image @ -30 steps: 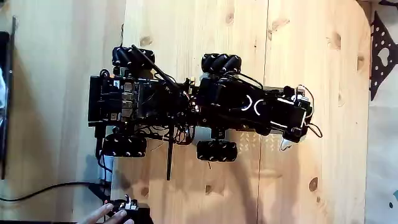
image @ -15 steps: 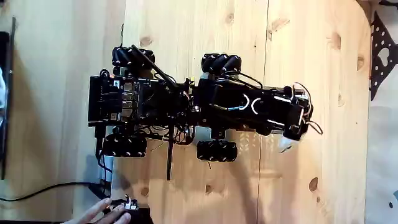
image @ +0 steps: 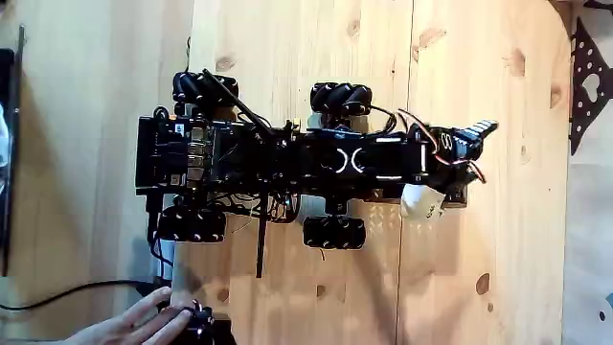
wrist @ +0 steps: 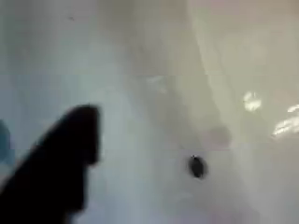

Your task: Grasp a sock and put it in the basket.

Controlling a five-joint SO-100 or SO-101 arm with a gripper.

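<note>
Seen from above in the fixed view, going left to right: at the lower left edge, a person's hand [image: 144, 321] on a small black controller [image: 196, 326], with a black cable [image: 67, 290] trailing off left. Next, a black wheeled robot base [image: 206, 158] on the pale wooden table [image: 287, 57] — rollered wheels [image: 192, 225] at its corners, loose wiring across its deck. Stretched rightward along the base, the black arm [image: 354, 160]. At its far end the gripper [image: 458, 153], too dark and cluttered with red and white wires to tell whether spread or closed. Just below the arm's tip, touching it, a whitish lump [image: 421, 201] — apparently the sock, though held or merely lying there cannot be told. At the far right edge, a flat black sheet with heart-shaped holes [image: 582, 86].

In the wrist view, blurred: a dark rounded finger [wrist: 51, 173] rising from the lower left over a glossy whitish surface, a small dark spot right of and below the middle.
</note>
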